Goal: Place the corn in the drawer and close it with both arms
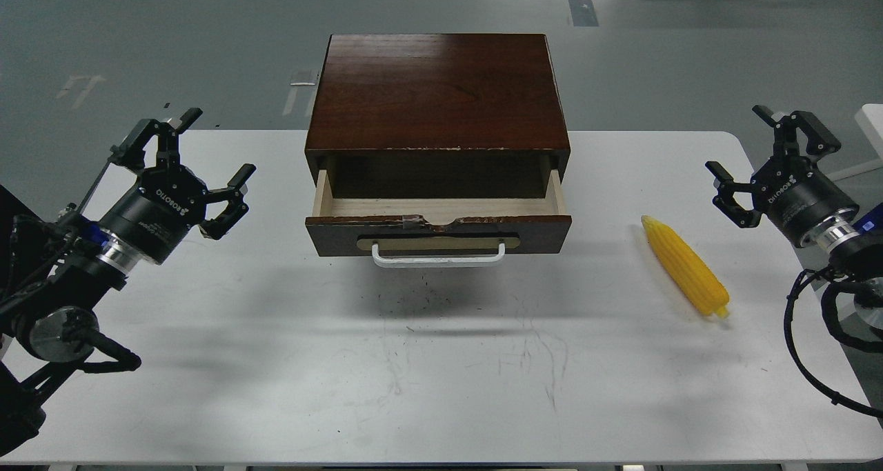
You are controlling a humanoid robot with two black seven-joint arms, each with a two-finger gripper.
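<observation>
A dark-brown wooden cabinet (pixel 438 92) stands at the back middle of the table. Its drawer (pixel 438 233) is pulled partway out, showing a pale wood inside that holds nothing; a white bar handle (pixel 438 257) hangs on its front. The bright-yellow corn (pixel 685 266) lies on the table to the right of the drawer, tip pointing back-left. My left gripper (pixel 210 157) hovers open at the far left, well clear of the cabinet. My right gripper (pixel 752 150) is open at the far right, a little beyond and to the right of the corn. Neither holds anything.
The white table (pixel 441 374) has scuff marks in its front middle and bare surface on both sides of the cabinet. Black cables (pixel 804 333) loop beside the right arm near the table's right edge. Grey floor lies beyond the back edge.
</observation>
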